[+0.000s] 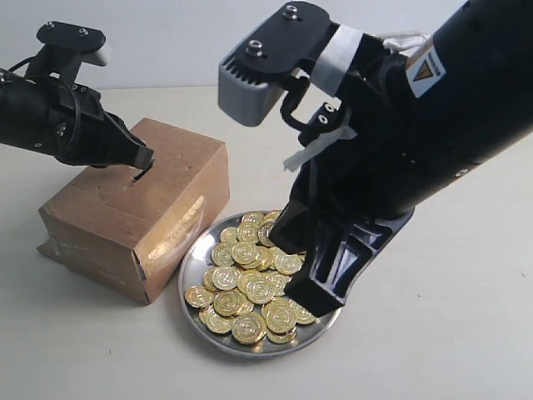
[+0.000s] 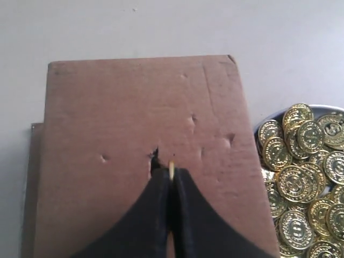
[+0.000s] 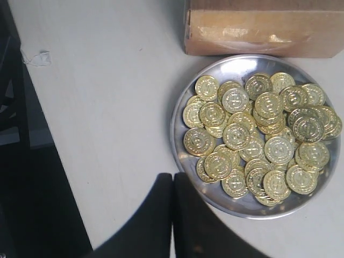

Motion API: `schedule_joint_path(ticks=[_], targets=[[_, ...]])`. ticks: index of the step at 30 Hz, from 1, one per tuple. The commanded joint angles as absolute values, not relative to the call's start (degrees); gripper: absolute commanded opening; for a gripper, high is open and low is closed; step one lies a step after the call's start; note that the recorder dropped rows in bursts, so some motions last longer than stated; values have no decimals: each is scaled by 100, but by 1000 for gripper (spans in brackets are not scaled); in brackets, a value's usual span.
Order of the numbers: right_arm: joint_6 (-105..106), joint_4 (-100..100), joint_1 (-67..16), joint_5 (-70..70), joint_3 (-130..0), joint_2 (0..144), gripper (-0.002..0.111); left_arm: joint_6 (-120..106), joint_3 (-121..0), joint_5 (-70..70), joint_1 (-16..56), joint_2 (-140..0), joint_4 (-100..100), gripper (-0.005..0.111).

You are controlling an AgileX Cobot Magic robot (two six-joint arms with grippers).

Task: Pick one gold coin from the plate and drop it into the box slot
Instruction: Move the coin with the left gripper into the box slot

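Observation:
The brown cardboard box [image 1: 141,212] stands left of the silver plate [image 1: 218,346], which is heaped with gold coins [image 1: 250,287]. My left gripper [image 1: 143,165] is over the box top, shut on one gold coin [image 2: 171,170] held edge-on, its tip right beside the dark slot [image 2: 153,159]. In the left wrist view the gripper [image 2: 171,174] covers part of the slot. My right gripper [image 1: 316,287] hangs high over the plate's right side, shut with nothing in it; in its wrist view it [image 3: 172,178] sits at the plate's rim [image 3: 180,156].
Glossy tape [image 1: 171,233] covers the box's front seam. The pale table [image 1: 433,333] surrounds box and plate. A dark edge strip [image 3: 21,177] runs beside the table in the right wrist view.

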State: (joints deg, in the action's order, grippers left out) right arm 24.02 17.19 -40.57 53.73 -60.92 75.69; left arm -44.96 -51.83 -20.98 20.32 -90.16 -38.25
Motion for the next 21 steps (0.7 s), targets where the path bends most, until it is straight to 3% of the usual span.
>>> schedule_joint_path(ticks=[1,21], targets=[[2378,1700,-4062,5362,-6093,7534,0,-4434,-5213,-2046,2058,-9140,-3735,0],[2378,1736,-4062,5362,-6093,7534,0,-4434,-5213,-1943,2058,-9270,-3711,0]])
